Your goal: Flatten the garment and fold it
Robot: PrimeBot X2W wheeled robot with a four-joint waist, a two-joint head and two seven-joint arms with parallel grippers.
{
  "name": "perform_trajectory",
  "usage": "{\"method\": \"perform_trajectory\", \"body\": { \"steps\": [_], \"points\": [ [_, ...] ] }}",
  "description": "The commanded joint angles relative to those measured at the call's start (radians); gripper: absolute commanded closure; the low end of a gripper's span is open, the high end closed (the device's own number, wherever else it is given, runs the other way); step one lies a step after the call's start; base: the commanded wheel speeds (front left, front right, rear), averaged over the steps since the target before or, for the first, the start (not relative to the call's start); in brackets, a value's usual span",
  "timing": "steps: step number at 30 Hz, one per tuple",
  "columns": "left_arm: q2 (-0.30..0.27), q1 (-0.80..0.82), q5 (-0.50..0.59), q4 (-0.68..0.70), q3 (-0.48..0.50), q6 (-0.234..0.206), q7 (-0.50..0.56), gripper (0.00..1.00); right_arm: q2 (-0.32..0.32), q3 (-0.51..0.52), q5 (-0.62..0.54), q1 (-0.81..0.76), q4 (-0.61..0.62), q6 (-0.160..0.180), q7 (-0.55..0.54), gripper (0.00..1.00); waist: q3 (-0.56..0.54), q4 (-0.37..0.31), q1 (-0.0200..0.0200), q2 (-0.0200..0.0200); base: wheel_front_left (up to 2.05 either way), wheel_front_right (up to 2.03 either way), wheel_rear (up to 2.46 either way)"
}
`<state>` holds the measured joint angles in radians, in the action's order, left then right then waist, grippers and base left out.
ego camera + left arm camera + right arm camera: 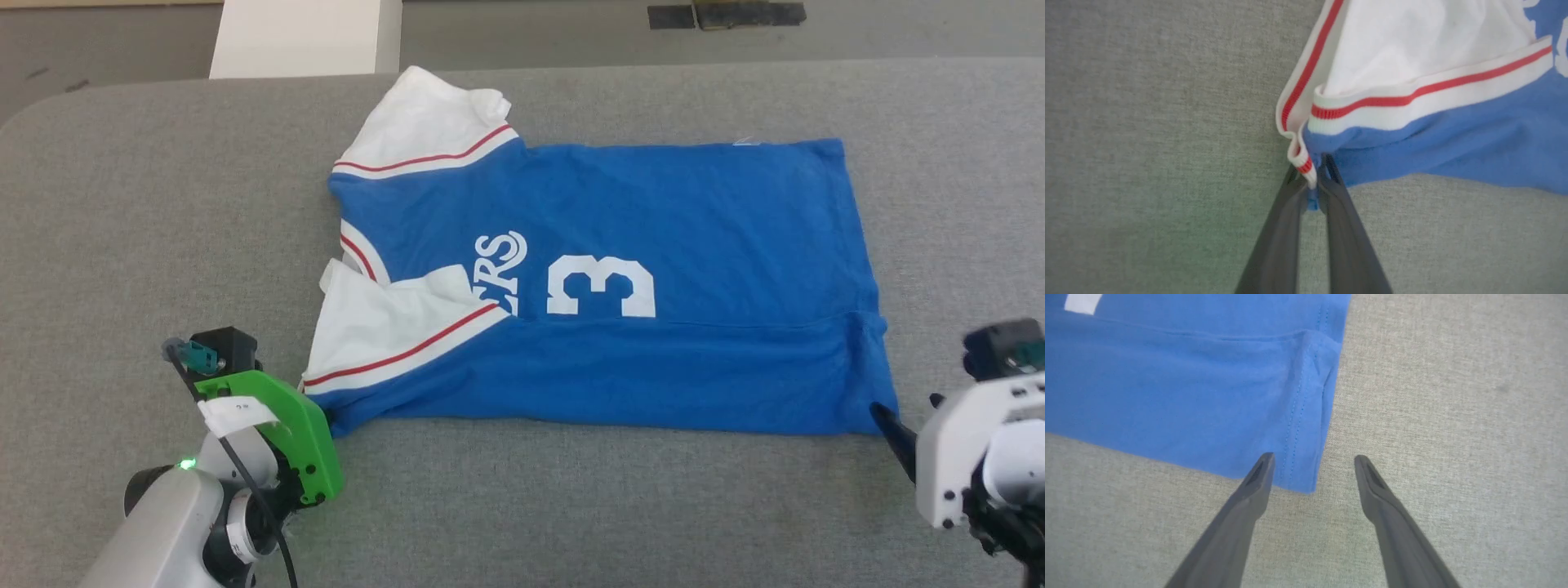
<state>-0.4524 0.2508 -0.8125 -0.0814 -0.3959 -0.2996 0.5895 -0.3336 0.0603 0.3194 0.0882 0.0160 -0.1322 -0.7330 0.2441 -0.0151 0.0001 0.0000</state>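
on the grey counter (pixel 571 506), the garment (pixel 694 212) lies spread out, collar end toward the robot's left, hem (pixel 857 245) toward its right. we note the ff.:

1. garment layout (head view). the number 3 (pixel 600 286) faces up near the centre. the lettering (pixel 500 269) sits beside it and is partly covered. the near sleeve (pixel 384 327) is laid over the chest, w/ its red-striped trim running diagonally. the far sleeve (pixel 424 118) sticks out at the far-left corner, crumpled at its tip. a straight crease runs lengthwise across the blue body below the number, and the near strip of fabric lies doubled over there.

2. left end effector (pixel 1312 179). closed. its two dark fingers (pixel 1286 228) are pressed together on the near-left corner of the garment, pinching a bit of striped trim and blue fabric between the tips. in the head view its green housing (pixel 294 433) sits just beside that corner.

3. right end effector (pixel 1313 459). open, fingers (pixel 1249 498) well apart. it is at the near-right hem corner: one tip is over the blue fabric by the stitched hem, the other over bare counter. we cannot tell whether the tips touch the cloth or the counter. nothing is between them.

4. surroundings. beyond the far counter edge stands a white block (pixel 298 37).
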Motion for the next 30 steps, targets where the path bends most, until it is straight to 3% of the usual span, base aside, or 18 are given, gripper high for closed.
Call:
{"method": "perform_trajectory", "body": {
  "steps": [1,5,14,15,16,17,30],
  "points": [
    [-0.003,-0.019,-0.007,0.013,-0.003,-0.007,0.000,1.00,0.004,-0.010,-0.014,0.032,0.002,0.002,-0.048,0.00,0.014,0.009,-0.0001,0.0000,0.00,0.00,0.00],
    [-0.001,-0.025,-0.001,0.072,-0.004,-0.021,-0.007,1.00,0.004,-0.064,-0.059,0.088,-0.014,0.002,-0.220,0.00,0.053,0.032,-0.0001,0.0000,0.00,0.00,0.00],
    [0.015,-0.034,-0.012,0.082,0.004,-0.022,-0.032,1.00,-0.015,-0.142,-0.045,0.106,-0.062,0.002,-0.296,0.00,0.074,0.034,-0.0001,0.0000,0.00,0.00,0.00],
    [0.017,-0.035,-0.015,0.082,0.005,-0.021,-0.035,1.00,-0.019,-0.147,-0.036,0.108,-0.064,0.002,-0.300,0.60,0.074,0.033,-0.0001,0.0000,0.00,0.00,0.00],
    [0.019,-0.037,-0.019,0.082,0.008,-0.019,-0.038,1.00,-0.024,-0.147,-0.032,0.111,-0.064,0.002,-0.298,0.85,0.074,0.032,-0.0001,0.0000,0.00,0.00,0.00],
    [0.021,-0.037,-0.022,0.082,0.011,-0.017,-0.043,1.00,-0.031,-0.146,-0.026,0.116,-0.063,0.002,-0.291,1.00,0.074,0.032,-0.0001,0.0000,0.00,0.00,0.00],
    [0.017,-0.114,-0.089,0.134,0.122,-0.041,-0.112,1.00,-0.057,-0.067,0.051,0.098,-0.015,0.002,-0.238,1.00,-0.042,0.025,-0.0001,0.0000,0.00,0.00,0.00]
  ]
}}
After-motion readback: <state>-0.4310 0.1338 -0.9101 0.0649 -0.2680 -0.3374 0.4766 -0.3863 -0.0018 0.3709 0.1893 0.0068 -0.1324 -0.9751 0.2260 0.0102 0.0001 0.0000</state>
